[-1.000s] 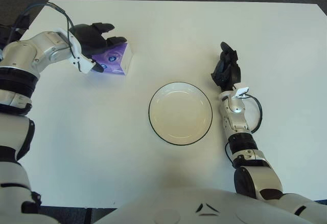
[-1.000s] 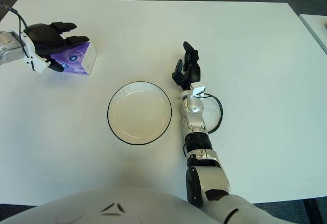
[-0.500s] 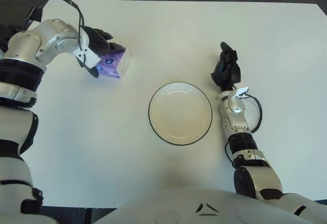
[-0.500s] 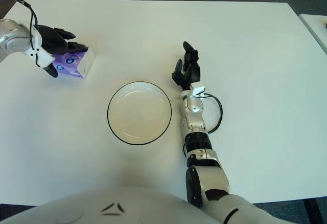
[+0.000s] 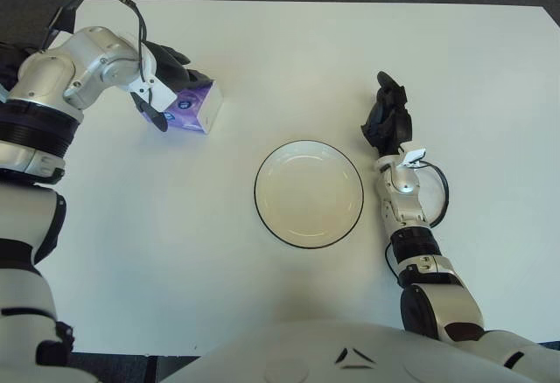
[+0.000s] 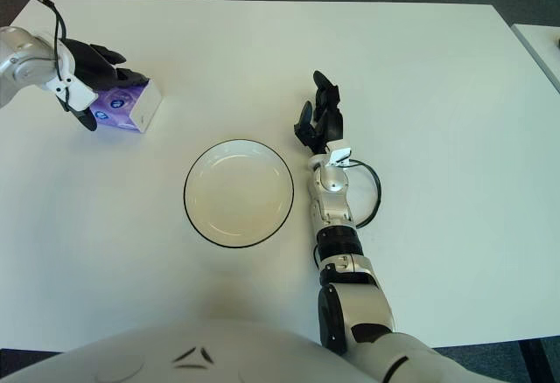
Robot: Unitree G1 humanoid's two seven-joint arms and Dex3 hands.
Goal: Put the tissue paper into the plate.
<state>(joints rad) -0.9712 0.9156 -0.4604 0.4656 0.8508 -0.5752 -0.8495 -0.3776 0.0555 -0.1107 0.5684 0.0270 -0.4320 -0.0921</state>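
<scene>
Apparently unobstructed table (image 5: pixel 262 68) around plate (image 5: pixel 309 193)

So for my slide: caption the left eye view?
Left hand grips tissue pack beside empty plate.

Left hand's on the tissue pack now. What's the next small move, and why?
Probably lift the tissue pack a little: the left hand is curled over it, but it seems to sit on the table, left of and beyond the empty plate. The right hand shows right of the plate.
</scene>
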